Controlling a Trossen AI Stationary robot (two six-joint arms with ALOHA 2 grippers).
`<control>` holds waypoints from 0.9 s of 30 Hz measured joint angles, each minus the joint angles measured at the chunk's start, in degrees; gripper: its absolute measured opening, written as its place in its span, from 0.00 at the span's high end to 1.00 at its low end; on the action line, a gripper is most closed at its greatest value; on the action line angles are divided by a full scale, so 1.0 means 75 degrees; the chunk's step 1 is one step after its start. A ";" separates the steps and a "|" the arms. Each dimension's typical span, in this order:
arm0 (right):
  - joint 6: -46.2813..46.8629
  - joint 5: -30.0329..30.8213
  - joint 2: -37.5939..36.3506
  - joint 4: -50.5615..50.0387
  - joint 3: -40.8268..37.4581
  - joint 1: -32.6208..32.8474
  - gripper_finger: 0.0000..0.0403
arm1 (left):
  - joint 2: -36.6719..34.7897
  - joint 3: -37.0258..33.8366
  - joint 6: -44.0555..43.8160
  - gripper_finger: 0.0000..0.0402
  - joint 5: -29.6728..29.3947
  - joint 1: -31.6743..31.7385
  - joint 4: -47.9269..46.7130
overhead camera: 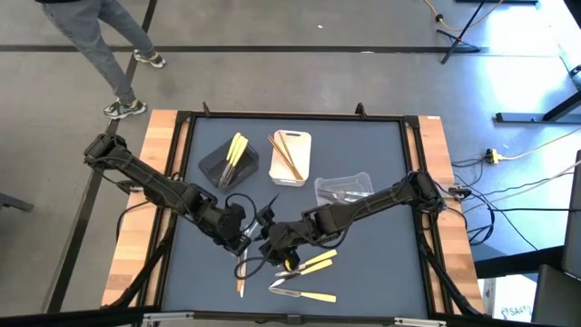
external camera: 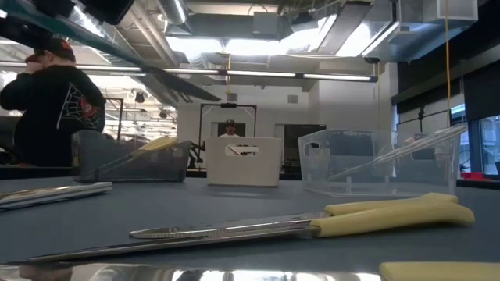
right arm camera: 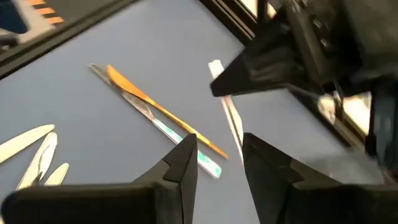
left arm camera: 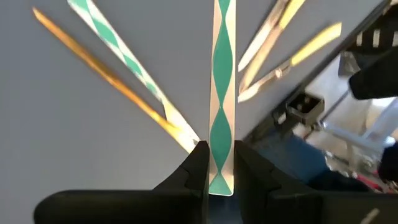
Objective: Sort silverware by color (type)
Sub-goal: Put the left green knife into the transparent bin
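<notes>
A: Left hand [left arm camera: 221, 152]?

B: Clenched on one end of a thin green-and-white patterned utensil [left arm camera: 222, 87], set lengthwise straight out past the fingertips. Hard to call fork, knife or spoon, with the far end cut off in the left wrist view.

A: And the right hand [right arm camera: 219, 149]?

B: Released, grasping nothing. Hovering just beside the left hand, near the front middle of the table [overhead camera: 381, 272]. Poised over an orange-brown utensil [right arm camera: 163, 111] lying against a silver utensil with a green-banded end [right arm camera: 186, 142], both on the same slant.

A: Rest of the silverware?

B: Loose near the front edge: yellow-handled knives [overhead camera: 315, 264], handles toward the right side, blades toward the hands.

A: Anything sorted?

B: Yellow pieces [overhead camera: 236, 150] slanted in the black tray [overhead camera: 213, 168]. Orange-brown pieces [overhead camera: 288, 156] laid lengthwise in the white tray [overhead camera: 301, 173]. Silver pieces [overhead camera: 345, 193] in the clear tray [overhead camera: 363, 179], hard to count through the plastic.
</notes>
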 joint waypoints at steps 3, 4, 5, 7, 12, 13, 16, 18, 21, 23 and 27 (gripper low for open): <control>0.0670 0.0697 0.0000 -0.0275 0.0000 0.0081 0.71 | 0.0000 0.0000 0.0233 0.89 -0.0679 0.0000 -0.0002; 0.0912 0.0934 -0.0015 -0.0428 0.0000 0.0121 0.71 | 0.0000 0.0000 0.0381 0.89 -0.0973 0.0000 -0.0005; 0.1154 0.1121 -0.0063 -0.0688 0.0000 0.0165 0.71 | 0.0003 0.0000 0.0521 0.89 -0.1280 0.0000 -0.0002; 0.1702 0.1238 -0.0173 -0.1092 0.0000 0.0236 0.71 | 0.0003 0.0000 0.0844 0.89 -0.2018 0.0000 0.0013; 0.3121 0.0996 -0.0817 -0.2690 0.0000 0.0389 0.71 | 0.0003 0.0000 0.1745 0.89 -0.4023 0.0025 0.0452; 0.3313 0.1001 -0.0938 -0.2935 0.0000 0.0399 0.71 | 0.0003 0.0000 0.1924 0.89 -0.4340 0.0054 0.0608; 0.3689 0.1331 -0.1292 -0.3346 -0.0008 0.0428 0.71 | 0.0003 0.0002 0.2485 0.89 -0.4959 0.0160 0.1173; 0.3862 0.1778 -0.1544 -0.3352 -0.0145 0.0467 0.71 | 0.0003 0.0001 0.2856 0.89 -0.5189 0.0243 0.1625; 0.4292 0.2594 -0.1982 -0.3333 -0.0680 0.0455 0.71 | 0.0003 0.0003 0.3427 0.89 -0.5624 0.0306 0.2330; 0.4845 0.3166 -0.2291 -0.3113 -0.1181 0.0455 0.71 | 0.0003 0.0003 0.3855 0.89 -0.5897 0.0318 0.2753; 0.6130 0.4266 -0.3022 -0.2144 -0.2145 0.0455 0.71 | 0.0009 0.0003 0.4548 0.89 -0.6551 0.0315 0.3392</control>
